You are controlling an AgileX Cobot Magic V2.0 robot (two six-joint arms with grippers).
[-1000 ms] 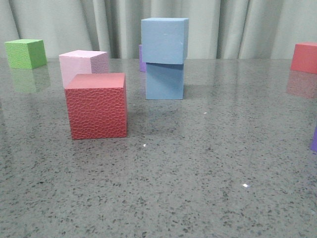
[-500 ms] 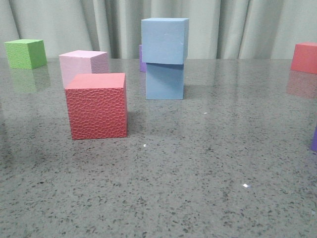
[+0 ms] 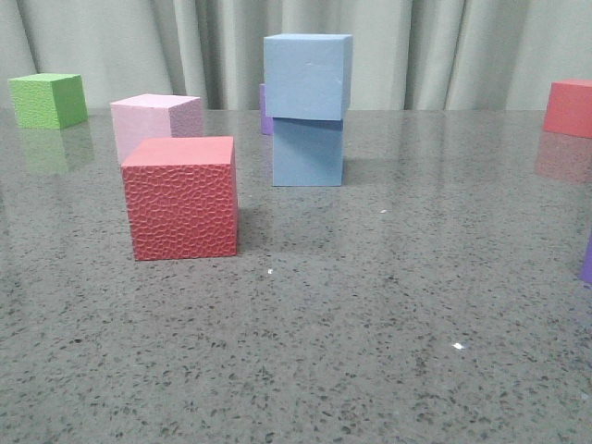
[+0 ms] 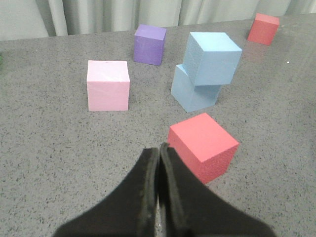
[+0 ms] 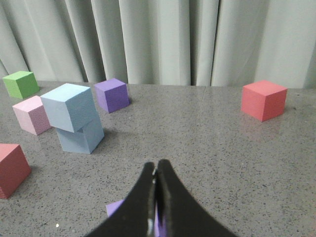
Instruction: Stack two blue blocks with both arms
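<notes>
The two pale blue blocks stand stacked near the middle of the table: the upper block (image 3: 307,76) rests on the lower block (image 3: 308,151), turned a little and overhanging it. The stack also shows in the left wrist view, upper (image 4: 213,58) on lower (image 4: 193,94), and in the right wrist view, upper (image 5: 68,107) on lower (image 5: 80,135). My left gripper (image 4: 159,149) is shut and empty, held back from the stack beside a red cube (image 4: 203,144). My right gripper (image 5: 156,166) is shut and empty, over a purple cube (image 5: 116,207). Neither gripper shows in the front view.
A textured red cube (image 3: 181,197) sits front left with a pink cube (image 3: 153,124) behind it. A green cube (image 3: 46,100) is far left, a purple cube (image 3: 265,109) behind the stack, another red cube (image 3: 569,106) far right. A purple edge (image 3: 586,259) shows at the right border.
</notes>
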